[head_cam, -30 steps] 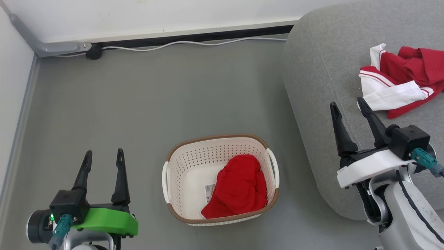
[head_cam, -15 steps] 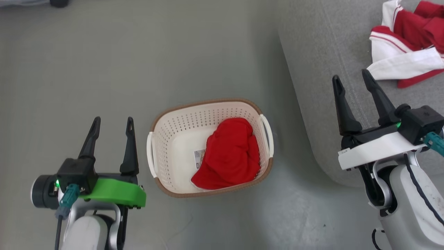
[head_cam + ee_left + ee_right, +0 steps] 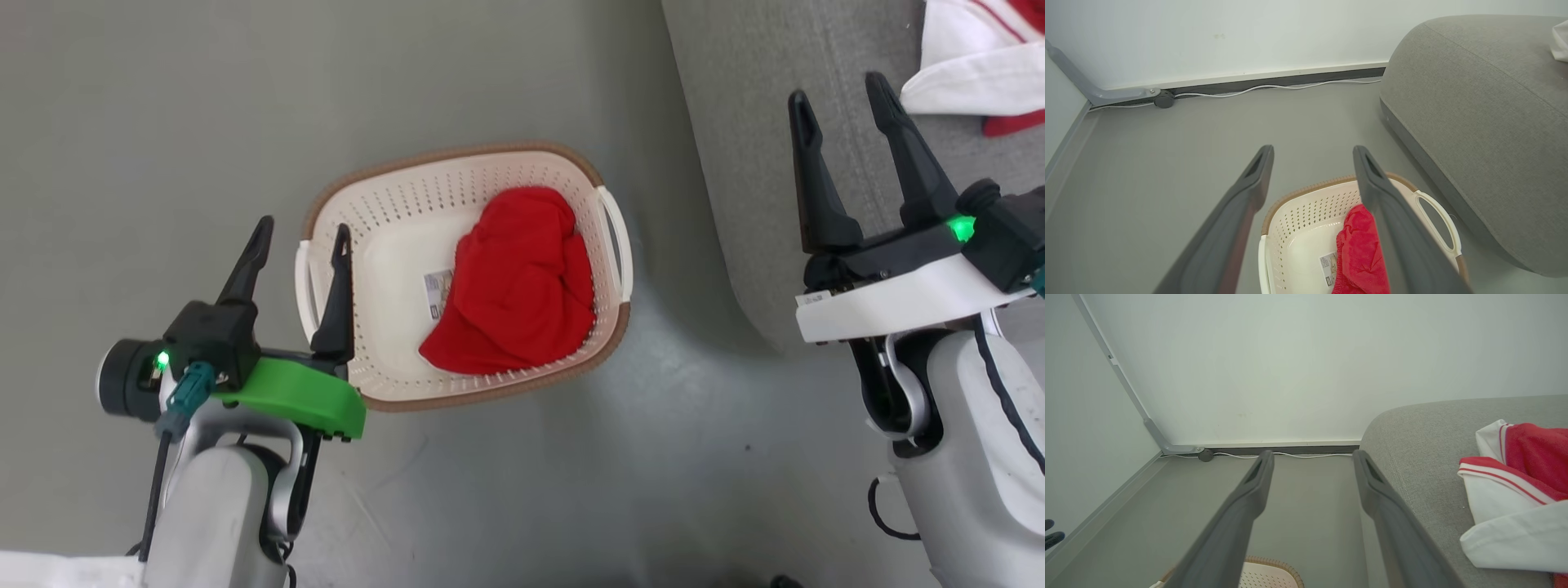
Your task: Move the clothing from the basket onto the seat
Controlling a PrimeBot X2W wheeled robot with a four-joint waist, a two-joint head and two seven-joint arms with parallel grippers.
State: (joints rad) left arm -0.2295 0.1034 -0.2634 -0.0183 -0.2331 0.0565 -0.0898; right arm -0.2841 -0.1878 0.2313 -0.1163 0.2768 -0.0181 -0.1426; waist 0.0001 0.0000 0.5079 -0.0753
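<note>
Head view, grey floor [image 3: 163,98], cream basket [image 3: 392,192] near grey seat [image 3: 751,122], both jaws released

The scene is lit evenly and brightly, and only soft shadows are cast. A pale sheen is seen on the floor [image 3: 522,482] beside the basket [image 3: 457,173]. In the wrist views the near fingers [image 3: 1237,220] are rendered soft, and the skirting [image 3: 1274,79] is slightly bowed.
</note>
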